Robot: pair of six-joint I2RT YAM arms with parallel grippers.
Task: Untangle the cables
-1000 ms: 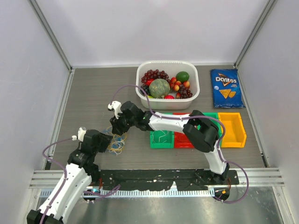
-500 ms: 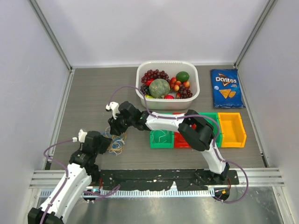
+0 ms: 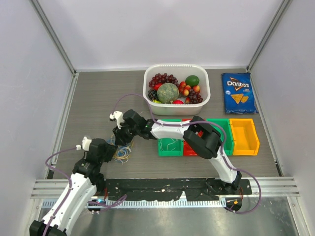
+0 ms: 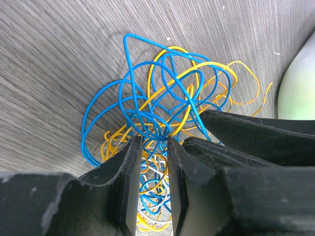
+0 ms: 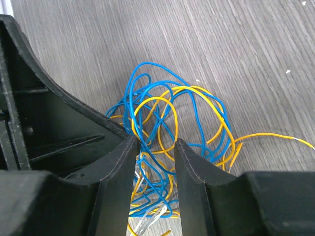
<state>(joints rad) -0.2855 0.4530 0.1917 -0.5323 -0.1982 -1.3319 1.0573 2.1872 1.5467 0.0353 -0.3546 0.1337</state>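
Bright, even overhead light, only soft shadows on the table. Wrist views are sharp on the cables, but the black fingers up close go kinda soft and murky.

Grey wood-grain tabletop, white walls on three sides (metal rail along near edge).

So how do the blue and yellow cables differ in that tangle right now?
The blue cable curls in closed loops, no free end in view; the yellow cable trails a loose tail. Blue bulges toward picture-left in both wrist views; yellow spreads picture-right. Both are string-thin, intertwined, and run between the open jaws of the left gripper and right gripper.
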